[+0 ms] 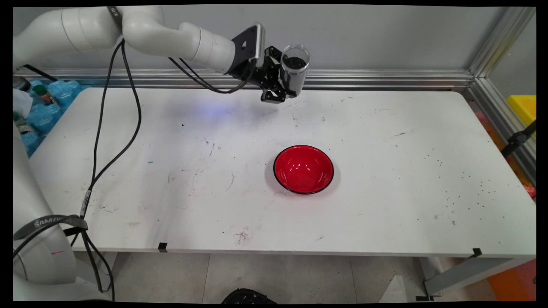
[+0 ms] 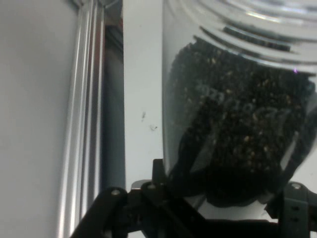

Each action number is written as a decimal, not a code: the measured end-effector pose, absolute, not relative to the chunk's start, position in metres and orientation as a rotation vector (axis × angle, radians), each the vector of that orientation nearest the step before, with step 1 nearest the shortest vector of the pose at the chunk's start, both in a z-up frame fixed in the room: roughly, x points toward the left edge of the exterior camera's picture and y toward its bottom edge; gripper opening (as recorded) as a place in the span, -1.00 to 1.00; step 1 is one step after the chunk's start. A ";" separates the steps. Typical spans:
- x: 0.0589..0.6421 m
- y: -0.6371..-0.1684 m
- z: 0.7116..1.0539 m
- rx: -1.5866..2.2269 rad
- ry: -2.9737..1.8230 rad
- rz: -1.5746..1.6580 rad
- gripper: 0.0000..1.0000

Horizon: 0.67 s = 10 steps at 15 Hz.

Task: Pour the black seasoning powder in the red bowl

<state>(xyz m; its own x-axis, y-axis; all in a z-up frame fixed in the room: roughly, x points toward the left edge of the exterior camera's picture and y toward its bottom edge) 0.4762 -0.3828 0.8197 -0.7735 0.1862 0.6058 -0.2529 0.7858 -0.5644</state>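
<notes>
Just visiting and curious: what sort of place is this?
Probably a robot lab: a white arm holds a jar of dark grains over a scuffed table with a red bowl, framed by aluminium rails.

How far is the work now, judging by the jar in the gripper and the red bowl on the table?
Done: the gripper has the clear jar clamped and raised above the table's far side, dark grains still inside it. In hand: the jar is being held well behind the red bowl. Left: the bowl looks empty. A few dark specks lie scattered on the table's right part.
</notes>
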 end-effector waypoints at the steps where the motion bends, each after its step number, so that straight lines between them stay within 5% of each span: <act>1: 0.474 -0.381 0.820 0.000 -2.311 0.879 -1.00; 10: 0.449 -0.362 0.808 -0.391 -2.315 1.103 -1.00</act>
